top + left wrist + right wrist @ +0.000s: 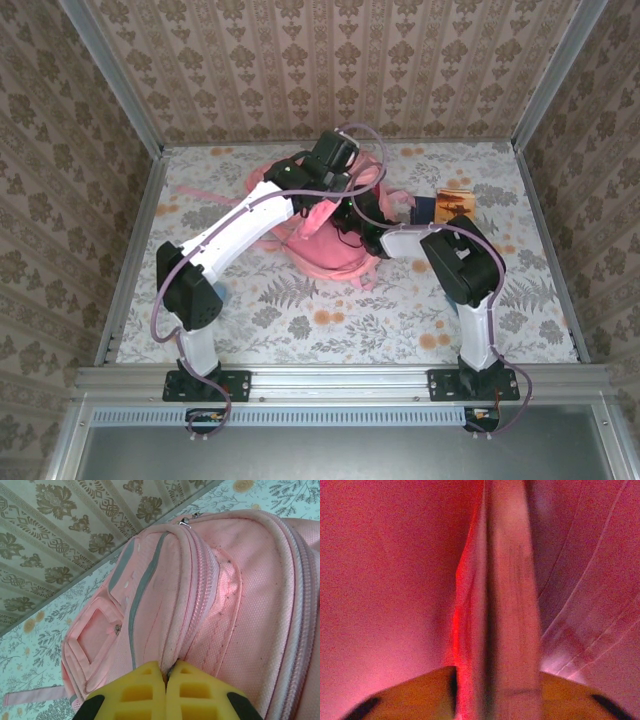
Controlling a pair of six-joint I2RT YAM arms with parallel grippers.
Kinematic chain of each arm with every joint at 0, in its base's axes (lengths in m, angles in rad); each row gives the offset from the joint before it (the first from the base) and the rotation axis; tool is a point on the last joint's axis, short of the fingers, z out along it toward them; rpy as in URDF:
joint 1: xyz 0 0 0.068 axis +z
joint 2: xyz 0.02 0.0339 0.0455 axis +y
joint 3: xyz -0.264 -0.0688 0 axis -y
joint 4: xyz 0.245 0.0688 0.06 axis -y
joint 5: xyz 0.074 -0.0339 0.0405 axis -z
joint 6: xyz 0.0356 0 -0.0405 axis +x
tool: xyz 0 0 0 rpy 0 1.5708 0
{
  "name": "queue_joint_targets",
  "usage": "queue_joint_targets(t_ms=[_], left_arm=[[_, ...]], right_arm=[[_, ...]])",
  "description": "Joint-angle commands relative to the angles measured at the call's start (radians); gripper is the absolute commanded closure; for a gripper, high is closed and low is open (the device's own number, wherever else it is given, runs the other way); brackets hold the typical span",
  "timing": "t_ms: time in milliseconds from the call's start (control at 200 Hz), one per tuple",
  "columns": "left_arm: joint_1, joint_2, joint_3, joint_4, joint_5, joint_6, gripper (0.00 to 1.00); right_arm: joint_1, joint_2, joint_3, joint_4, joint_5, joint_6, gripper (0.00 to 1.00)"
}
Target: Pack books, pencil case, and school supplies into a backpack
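The backpack (150, 605) lay on the table (330, 320), and an edge of its opening was clenched in the left claw (167, 677). The right claw (495, 690) was sunk in the pink interior, with a thin flat item (512, 605) edge-on between its fingers; whether it was gripped or released could not be told. An orange-brown booklet (456, 203) and a navy book (424, 209) lay just beside the backpack. Insertion seemed in hand; next, the right claw would need to be drawn out without dragging the item.

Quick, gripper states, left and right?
Left gripper: closed on the edge of the backpack.
Right gripper: around a blurred flat thing; grip cannot be told.
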Motion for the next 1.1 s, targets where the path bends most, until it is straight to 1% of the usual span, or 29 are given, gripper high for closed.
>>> queue_joint_targets(t_ms=[0, 75, 155, 255, 380, 425, 505, 565, 605, 665, 710, 740, 825, 885, 935, 955, 980, 1055, 1070, 1095], left_arm=[[0.016, -0.091, 0.021, 0.076, -0.014, -0.045, 1.00], [0.026, -0.089, 0.017, 0.076, -0.012, -0.047, 1.00], [0.034, -0.086, 0.012, 0.078, -0.017, -0.048, 1.00], [0.046, -0.086, -0.006, 0.088, -0.027, -0.050, 1.00], [0.064, -0.087, -0.038, 0.103, -0.040, -0.053, 1.00], [0.070, -0.089, -0.053, 0.108, -0.045, -0.053, 1.00], [0.086, -0.098, -0.091, 0.115, -0.058, -0.053, 1.00], [0.097, -0.110, -0.131, 0.120, -0.067, -0.054, 1.00], [0.105, -0.123, -0.167, 0.125, -0.073, -0.053, 1.00], [0.116, -0.150, -0.234, 0.137, -0.071, -0.056, 1.00], [0.122, -0.175, -0.292, 0.143, -0.064, -0.064, 1.00], [0.127, -0.193, -0.331, 0.146, -0.059, -0.075, 1.00], [0.139, -0.246, -0.439, 0.157, -0.012, -0.115, 1.00], [0.140, -0.287, -0.508, 0.167, 0.034, -0.143, 1.00], [0.140, -0.319, -0.559, 0.176, 0.061, -0.170, 0.93], [0.142, -0.333, -0.575, 0.178, 0.074, -0.186, 0.90], [0.142, -0.346, -0.596, 0.180, 0.090, -0.206, 0.84], [0.142, -0.381, -0.639, 0.181, 0.123, -0.268, 0.58], [0.142, -0.388, -0.646, 0.183, 0.128, -0.284, 0.51], [0.142, -0.398, -0.658, 0.187, 0.137, -0.303, 0.42]], right_arm=[[-0.013, -0.036, 0.016, -0.028, -0.018, 0.029, 0.44], [-0.023, -0.097, -0.036, -0.050, -0.036, 0.033, 0.38], [-0.033, -0.179, -0.092, -0.098, -0.063, 0.045, 0.38], [-0.038, -0.287, -0.168, -0.141, -0.092, 0.075, 0.45], [-0.038, -0.407, -0.222, -0.246, -0.117, 0.104, 0.61], [-0.037, -0.451, -0.240, -0.296, -0.123, 0.101, 0.65], [-0.038, -0.527, -0.270, -0.387, -0.127, 0.069, 0.69], [-0.037, -0.591, -0.278, -0.499, -0.113, -0.002, 0.71], [-0.037, -0.625, -0.279, -0.584, -0.084, -0.068, 0.70], [-0.037, -0.682, -0.271, -0.704, -0.016, -0.210, 0.65], [-0.038, -0.699, -0.258, -0.817, 0.081, -0.286, 0.63], [-0.045, -0.706, -0.253, -0.878, 0.132, -0.328, 0.60], [-0.091, -0.708, -0.243, -0.963, 0.203, -0.440, 0.51], [-0.140, -0.686, -0.216, -1.004, 0.207, -0.500, 0.44], [-0.180, -0.648, -0.177, -1.036, 0.210, -0.547, 0.41], [-0.191, -0.640, -0.160, -1.048, 0.217, -0.561, 0.39], [-0.204, -0.594, -0.139, -1.059, 0.220, -0.582, 0.36], [-0.233, -0.504, -0.069, -1.090, 0.232, -0.640, 0.32], [-0.238, -0.483, -0.054, -1.097, 0.239, -0.647, 0.31], [-0.246, -0.450, -0.031, -1.104, 0.243, -0.659, 0.29]])
